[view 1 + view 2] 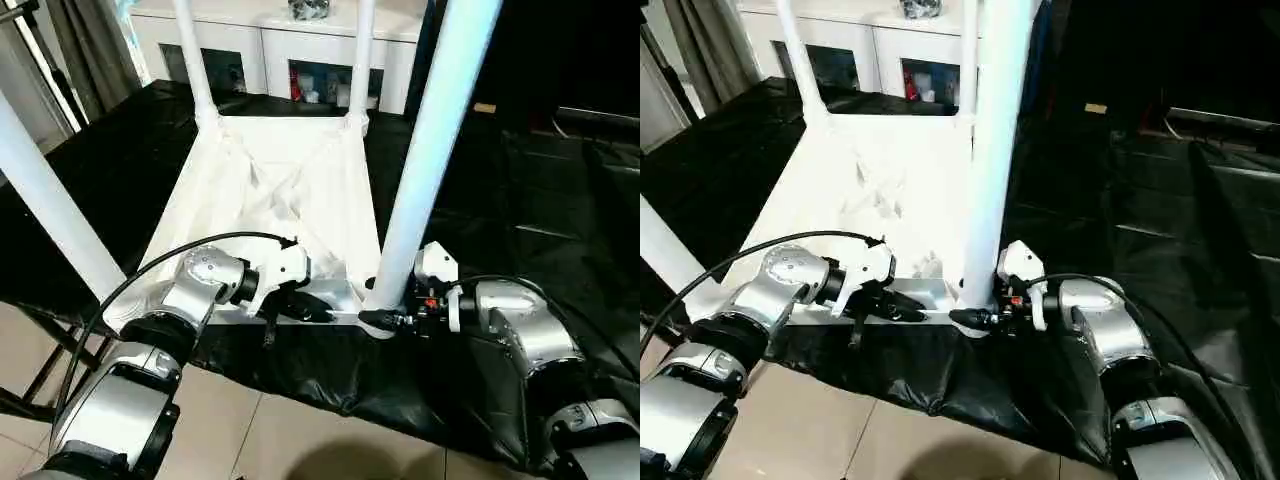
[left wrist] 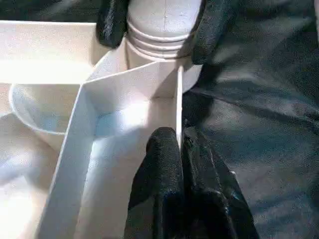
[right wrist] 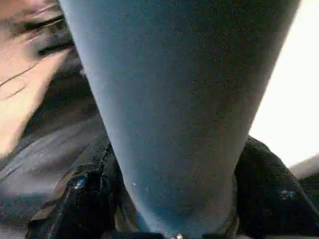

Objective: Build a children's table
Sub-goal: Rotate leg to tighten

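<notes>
Black sheeting under the upturned white plastic table top (image 1: pixel 270 190): my left gripper (image 2: pixel 182 149) pinches its rim, right gripper (image 2: pixel 154 25) clasps the near-right white tubular leg (image 1: pixel 430 150); all four legs stand.

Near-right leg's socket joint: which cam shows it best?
Left wrist view: the leg's ribbed base sits in the corner socket, with the right gripper around it. Both eye views show the leg's lower part, but the joint is small there. Right wrist view shows just the leg's shaft.
</notes>
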Tool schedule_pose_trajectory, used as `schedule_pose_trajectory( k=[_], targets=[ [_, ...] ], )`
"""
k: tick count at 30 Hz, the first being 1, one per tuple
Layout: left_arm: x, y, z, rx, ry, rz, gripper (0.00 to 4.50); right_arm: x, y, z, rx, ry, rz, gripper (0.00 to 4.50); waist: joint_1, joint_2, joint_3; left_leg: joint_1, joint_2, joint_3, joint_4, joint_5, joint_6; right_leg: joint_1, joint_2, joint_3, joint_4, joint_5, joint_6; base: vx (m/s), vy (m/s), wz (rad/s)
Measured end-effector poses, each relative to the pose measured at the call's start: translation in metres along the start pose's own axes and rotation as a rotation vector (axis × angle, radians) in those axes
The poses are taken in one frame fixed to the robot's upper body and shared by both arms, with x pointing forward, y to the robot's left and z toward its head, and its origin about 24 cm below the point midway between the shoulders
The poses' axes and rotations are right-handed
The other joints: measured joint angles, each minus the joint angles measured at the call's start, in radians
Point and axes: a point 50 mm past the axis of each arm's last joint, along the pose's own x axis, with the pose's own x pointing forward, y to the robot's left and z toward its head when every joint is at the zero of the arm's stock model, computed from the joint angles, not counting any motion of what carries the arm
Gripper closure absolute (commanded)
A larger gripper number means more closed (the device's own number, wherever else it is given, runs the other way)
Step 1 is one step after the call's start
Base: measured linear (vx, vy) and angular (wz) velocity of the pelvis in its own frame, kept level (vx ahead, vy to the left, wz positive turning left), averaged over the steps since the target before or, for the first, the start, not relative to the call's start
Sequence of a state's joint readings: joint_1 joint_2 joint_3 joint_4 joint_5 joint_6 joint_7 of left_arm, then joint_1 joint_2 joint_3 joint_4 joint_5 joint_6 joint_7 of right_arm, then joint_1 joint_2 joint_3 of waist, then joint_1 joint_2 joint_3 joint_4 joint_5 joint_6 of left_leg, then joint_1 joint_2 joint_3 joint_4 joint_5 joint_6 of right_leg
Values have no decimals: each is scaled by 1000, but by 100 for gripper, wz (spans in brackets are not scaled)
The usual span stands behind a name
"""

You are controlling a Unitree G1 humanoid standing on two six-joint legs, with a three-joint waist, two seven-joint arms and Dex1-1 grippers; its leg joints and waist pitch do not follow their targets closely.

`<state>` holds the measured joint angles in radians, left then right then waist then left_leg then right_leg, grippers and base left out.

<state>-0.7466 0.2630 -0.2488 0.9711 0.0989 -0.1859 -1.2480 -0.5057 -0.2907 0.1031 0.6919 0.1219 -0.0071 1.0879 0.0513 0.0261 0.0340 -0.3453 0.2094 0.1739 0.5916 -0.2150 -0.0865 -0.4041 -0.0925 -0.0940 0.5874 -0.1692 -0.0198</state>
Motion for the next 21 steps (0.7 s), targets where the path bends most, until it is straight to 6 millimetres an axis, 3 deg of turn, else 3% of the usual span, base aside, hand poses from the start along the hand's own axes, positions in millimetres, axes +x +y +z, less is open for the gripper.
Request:
schedule_pose_trajectory(
  k=[4, 11, 14, 17, 21],
  targets=[
    [15, 5, 6, -33, -14, 125, 450, 10, -6, -4, 69, -55, -255, 183, -19, -2, 2, 5, -1, -1, 0, -2, -7, 2, 0, 2, 2, -3, 5, 0, 0, 0],
    [40, 4, 15, -56, -22, 253, 450, 26, -8, -7, 151, -105, -612, 184, -34, -1, 0, 10, -1, -2, -3, -1, -8, 4, 0, 2, 2, -3, 6, 0, 0, 0],
    [44, 3, 17, -53, -21, 277, 450, 31, -7, -7, 153, -111, -685, 184, -44, 0, -1, 11, -2, -3, -4, -1, -8, 6, 0, 2, 0, -4, 6, 0, 0, 0],
    [45, 3, 17, -46, -23, 278, 450, 32, -7, -6, 139, -116, -694, 111, -48, 1, -1, 9, -2, -3, -5, -1, -8, 7, 0, 2, -4, -4, 6, 0, 0, 0],
    [46, 1, 20, -18, -35, 249, 450, 24, -11, -5, 92, -95, -620, 78, -45, 3, -1, 4, -2, -2, -5, -1, -8, 6, -1, 3, -4, -1, 1, 0, 0, 0]
  ],
)
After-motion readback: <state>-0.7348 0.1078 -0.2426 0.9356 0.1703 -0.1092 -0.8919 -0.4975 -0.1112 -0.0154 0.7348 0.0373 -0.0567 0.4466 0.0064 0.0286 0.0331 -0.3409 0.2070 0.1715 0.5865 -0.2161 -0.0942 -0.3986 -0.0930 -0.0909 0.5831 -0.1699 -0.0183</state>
